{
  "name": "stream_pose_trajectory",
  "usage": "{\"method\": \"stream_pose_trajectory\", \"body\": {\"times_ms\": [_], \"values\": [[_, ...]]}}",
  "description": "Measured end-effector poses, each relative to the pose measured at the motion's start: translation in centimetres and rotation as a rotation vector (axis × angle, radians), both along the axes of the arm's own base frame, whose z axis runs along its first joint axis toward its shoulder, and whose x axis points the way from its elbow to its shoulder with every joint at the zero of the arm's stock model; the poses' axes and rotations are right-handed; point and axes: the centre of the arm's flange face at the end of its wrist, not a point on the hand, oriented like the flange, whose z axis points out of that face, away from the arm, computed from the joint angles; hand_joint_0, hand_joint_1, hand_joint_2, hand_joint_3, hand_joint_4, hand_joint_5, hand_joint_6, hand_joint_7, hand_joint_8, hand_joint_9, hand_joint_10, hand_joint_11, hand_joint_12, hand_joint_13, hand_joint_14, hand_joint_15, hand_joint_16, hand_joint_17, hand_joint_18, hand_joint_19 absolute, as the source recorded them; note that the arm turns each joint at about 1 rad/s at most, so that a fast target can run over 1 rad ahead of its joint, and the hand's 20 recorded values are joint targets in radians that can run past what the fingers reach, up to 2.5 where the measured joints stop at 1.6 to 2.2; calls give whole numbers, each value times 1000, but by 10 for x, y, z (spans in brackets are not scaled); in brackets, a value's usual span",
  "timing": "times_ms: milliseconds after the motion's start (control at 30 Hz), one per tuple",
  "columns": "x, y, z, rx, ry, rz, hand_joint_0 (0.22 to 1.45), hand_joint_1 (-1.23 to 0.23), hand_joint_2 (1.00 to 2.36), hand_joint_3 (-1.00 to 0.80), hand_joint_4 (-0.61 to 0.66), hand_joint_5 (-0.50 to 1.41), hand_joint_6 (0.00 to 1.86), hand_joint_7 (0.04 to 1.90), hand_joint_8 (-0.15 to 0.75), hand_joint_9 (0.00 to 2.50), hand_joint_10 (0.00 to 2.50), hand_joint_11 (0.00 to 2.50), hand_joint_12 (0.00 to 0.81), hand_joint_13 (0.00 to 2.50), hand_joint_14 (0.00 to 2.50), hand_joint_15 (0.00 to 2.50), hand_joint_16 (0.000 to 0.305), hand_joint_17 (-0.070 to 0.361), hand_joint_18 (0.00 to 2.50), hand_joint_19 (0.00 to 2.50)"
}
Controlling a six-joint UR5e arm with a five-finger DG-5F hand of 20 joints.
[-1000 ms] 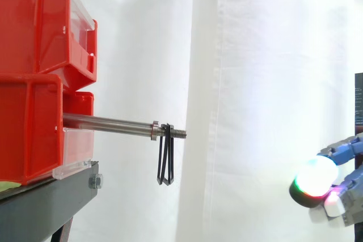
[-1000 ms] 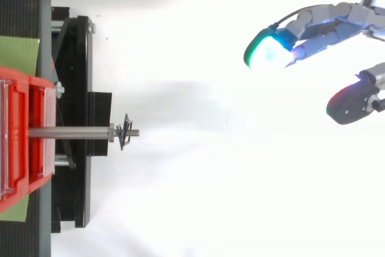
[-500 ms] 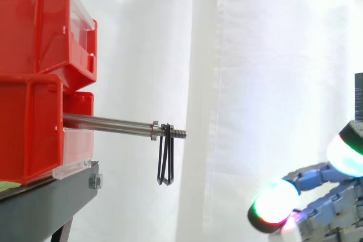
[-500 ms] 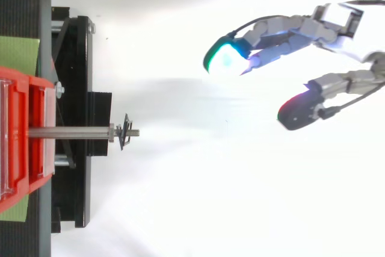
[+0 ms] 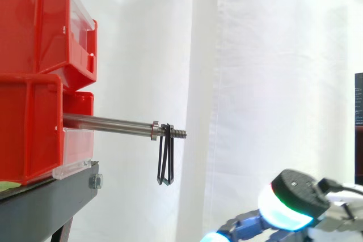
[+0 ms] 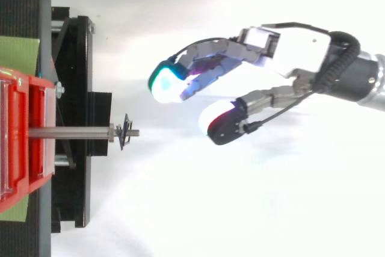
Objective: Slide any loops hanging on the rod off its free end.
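We see the rod [image 5: 110, 122] lying level. Its long axis runs out of the red bins [image 5: 34, 55], and its free, threaded end points right in the side view, toward the robot hand [image 6: 295, 43]. It is smooth bright metal with a small collar near the tip. The loops [image 5: 165, 162] – thin, black, narrow – hang just past that collar, at the thread. The robot hand is spread, fingers loosely extended and holding nothing – apart from the rod's tip and, in the side view, lower than it.
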Motion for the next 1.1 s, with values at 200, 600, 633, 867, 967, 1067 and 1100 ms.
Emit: {"method": "stream_pose_trajectory", "body": {"times_ms": [200,600,633,867,967,1067,1100], "values": [[39,7,-11,17,-63,67,548,-591,1000,-487,298,-157,502,759,273,847,3,82,305,570,0,18,40,90,445,195],[64,18,8,13,-105,195,562,-585,1003,-478,307,-153,502,762,270,863,0,79,304,595,0,27,39,88,468,212],[64,18,8,8,-107,197,563,-583,1002,-478,306,-152,502,762,271,863,2,87,304,597,0,30,39,88,471,212],[69,18,-1,-35,-142,219,570,-578,1002,-471,309,-150,502,767,273,884,3,94,302,611,0,37,38,86,487,224],[73,17,-1,-36,-159,222,572,-575,1002,-466,313,-148,502,772,272,890,3,97,303,615,0,33,38,86,490,230],[76,16,1,-36,-166,222,576,-573,1003,-465,311,-147,502,771,272,890,3,98,300,620,1,39,38,86,495,230],[76,16,1,-36,-166,222,576,-573,1003,-465,314,-147,502,775,271,893,4,103,299,620,1,42,38,86,495,234]]}}
